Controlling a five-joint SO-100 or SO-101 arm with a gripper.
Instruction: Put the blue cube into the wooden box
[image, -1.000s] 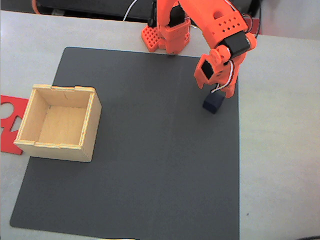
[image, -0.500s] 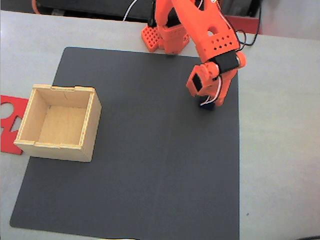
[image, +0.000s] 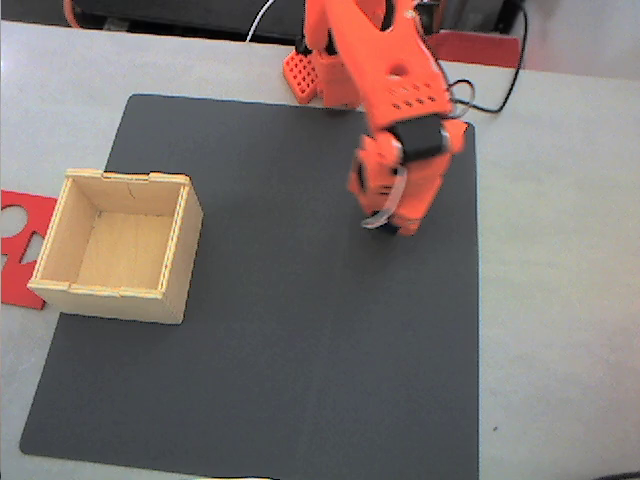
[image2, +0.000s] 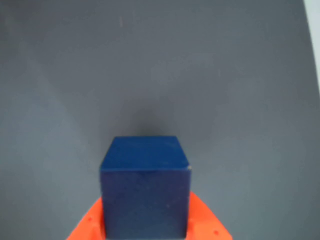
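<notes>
The wrist view has the blue cube (image2: 145, 185) low in the middle, close to the camera, with the orange fingers (image2: 82, 231) showing under its two lower corners. In the fixed view my orange gripper (image: 392, 222) points down over the right part of the black mat (image: 250, 380) and covers the cube almost fully. The gripper looks shut on the cube. Far to the left, the wooden box (image: 183, 252) stands open and empty on the mat's left edge.
A flat red cut-out sheet (image: 15, 250) lies left of the box on the grey table (image: 560, 300). The arm's base (image: 320, 70) and its cables sit at the mat's far edge. Bare mat stretches between the gripper and the box.
The gripper has come down and moved left over the cube, which stood free on the mat a second ago. The cube has shifted left with the gripper.
</notes>
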